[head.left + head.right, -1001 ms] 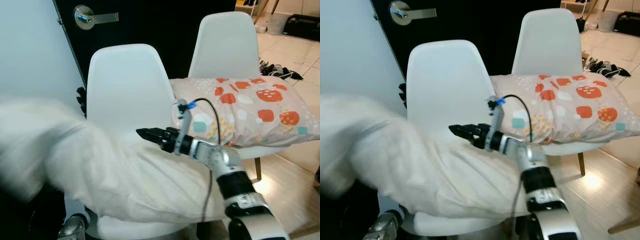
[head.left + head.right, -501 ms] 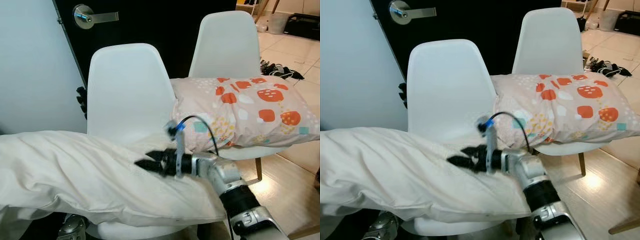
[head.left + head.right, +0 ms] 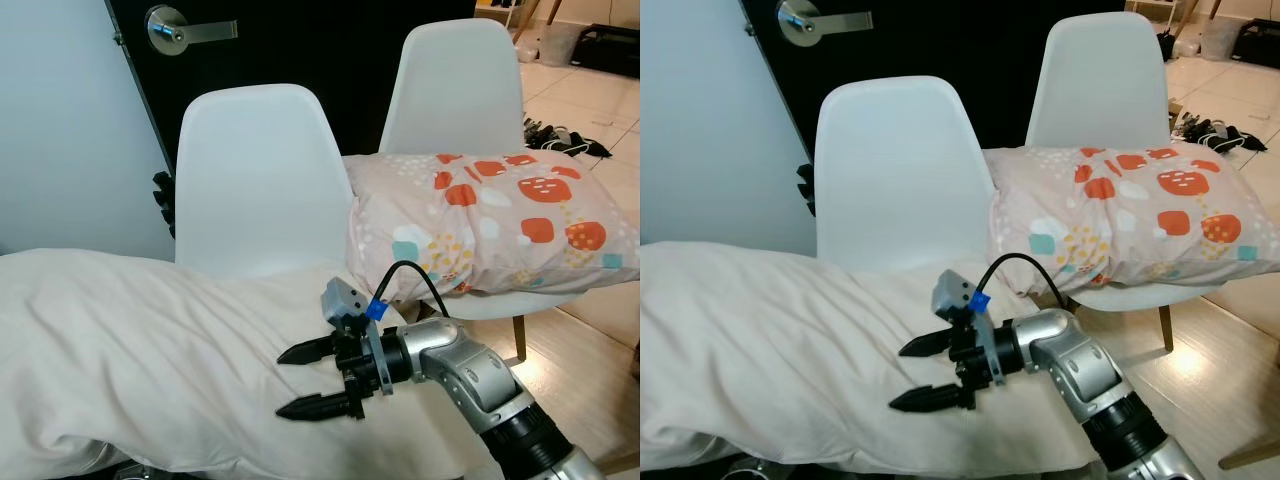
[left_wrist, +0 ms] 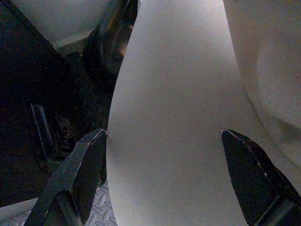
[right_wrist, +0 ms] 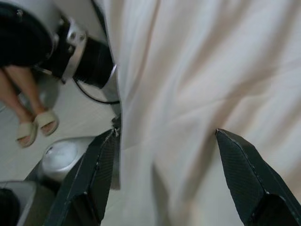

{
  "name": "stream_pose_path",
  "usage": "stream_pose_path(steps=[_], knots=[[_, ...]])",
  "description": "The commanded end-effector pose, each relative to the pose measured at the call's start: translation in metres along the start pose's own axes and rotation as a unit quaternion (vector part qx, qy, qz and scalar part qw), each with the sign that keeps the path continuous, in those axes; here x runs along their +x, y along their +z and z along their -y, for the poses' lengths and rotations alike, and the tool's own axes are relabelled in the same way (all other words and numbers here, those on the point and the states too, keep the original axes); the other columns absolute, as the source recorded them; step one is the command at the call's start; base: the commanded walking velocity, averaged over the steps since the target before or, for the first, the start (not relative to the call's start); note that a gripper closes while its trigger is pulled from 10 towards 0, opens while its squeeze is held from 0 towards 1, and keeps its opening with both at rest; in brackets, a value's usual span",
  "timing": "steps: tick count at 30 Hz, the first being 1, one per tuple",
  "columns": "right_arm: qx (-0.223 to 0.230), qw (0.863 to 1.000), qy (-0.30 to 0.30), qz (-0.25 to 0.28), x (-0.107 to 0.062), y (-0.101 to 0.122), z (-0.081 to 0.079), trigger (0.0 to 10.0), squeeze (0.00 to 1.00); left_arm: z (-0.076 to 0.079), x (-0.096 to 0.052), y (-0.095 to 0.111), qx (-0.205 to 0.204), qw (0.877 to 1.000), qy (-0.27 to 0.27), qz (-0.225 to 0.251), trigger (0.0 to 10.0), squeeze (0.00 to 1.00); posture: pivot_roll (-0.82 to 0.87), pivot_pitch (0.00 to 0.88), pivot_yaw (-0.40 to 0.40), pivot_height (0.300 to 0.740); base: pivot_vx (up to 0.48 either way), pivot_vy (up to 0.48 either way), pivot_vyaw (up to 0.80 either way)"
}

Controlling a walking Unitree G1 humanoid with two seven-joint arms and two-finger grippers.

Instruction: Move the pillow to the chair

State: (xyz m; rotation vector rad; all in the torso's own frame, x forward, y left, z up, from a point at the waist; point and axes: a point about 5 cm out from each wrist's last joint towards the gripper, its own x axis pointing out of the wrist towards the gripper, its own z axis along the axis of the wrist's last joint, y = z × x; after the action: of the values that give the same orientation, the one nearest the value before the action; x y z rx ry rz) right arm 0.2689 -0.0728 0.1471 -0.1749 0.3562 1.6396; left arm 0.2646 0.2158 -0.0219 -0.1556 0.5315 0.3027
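Note:
A large white pillow [image 3: 150,350] lies across the seat of the near white chair [image 3: 260,170] and hangs out past it to the left. My right gripper [image 3: 283,384] hovers open just over the pillow's right part, one finger above the other, with nothing between them. In the right wrist view the open gripper [image 5: 165,133] looks down on the pillow's creased white cloth [image 5: 197,70]. In the left wrist view my left gripper [image 4: 163,134] stands open with a smooth white surface [image 4: 178,117] spanning the gap; whether that is pillow or chair is unclear.
A patterned pillow with orange shapes [image 3: 490,220] lies on a second white chair [image 3: 450,80] at the right. A dark door with a silver handle [image 3: 175,32] stands behind. Shoes [image 3: 560,143] lie on the tiled floor far right. A person's sandalled feet [image 5: 33,125] stand close by.
The white pillow, blurred in motion before, has settled on the chair seat. My right gripper has dropped lower, turned, and gone from shut to wide open.

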Motion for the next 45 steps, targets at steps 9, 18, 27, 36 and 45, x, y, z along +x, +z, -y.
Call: stream_pose_path(steps=[9,18,27,36,45], knots=[[-0.064,0.972,-0.207,-0.088,0.032,-0.009,0.042,10.0,0.0,0.014,0.003,0.009,-0.014,1.0,-0.022,0.008,10.0,0.0,-0.06,0.082,0.041,0.51,0.0,0.0,0.0],[-0.051,0.958,-0.278,-0.048,0.037,0.002,0.056,0.0,0.0,0.02,0.003,0.011,-0.021,0.999,-0.032,0.015,10.0,0.0,-0.05,0.077,0.041,0.51,0.0,0.0,0.0],[-0.031,0.949,-0.312,-0.019,0.033,0.009,0.068,0.0,0.0,0.029,0.003,0.016,-0.02,0.998,-0.048,0.034,10.0,0.0,-0.05,0.076,0.036,0.51,0.0,0.0,0.0],[0.03,0.92,-0.378,0.097,0.016,0.036,0.083,0.0,0.0,0.049,0.0,0.019,0.026,0.992,-0.117,0.047,10.0,0.0,-0.05,0.079,0.035,0.51,0.0,0.0,0.0],[0.112,0.871,-0.417,0.233,-0.018,0.066,0.101,0.0,0.0,0.127,-0.044,0.046,0.158,0.878,-0.418,0.172,10.0,0.0,-0.04,0.081,0.029,0.51,0.0,0.0,0.0]])
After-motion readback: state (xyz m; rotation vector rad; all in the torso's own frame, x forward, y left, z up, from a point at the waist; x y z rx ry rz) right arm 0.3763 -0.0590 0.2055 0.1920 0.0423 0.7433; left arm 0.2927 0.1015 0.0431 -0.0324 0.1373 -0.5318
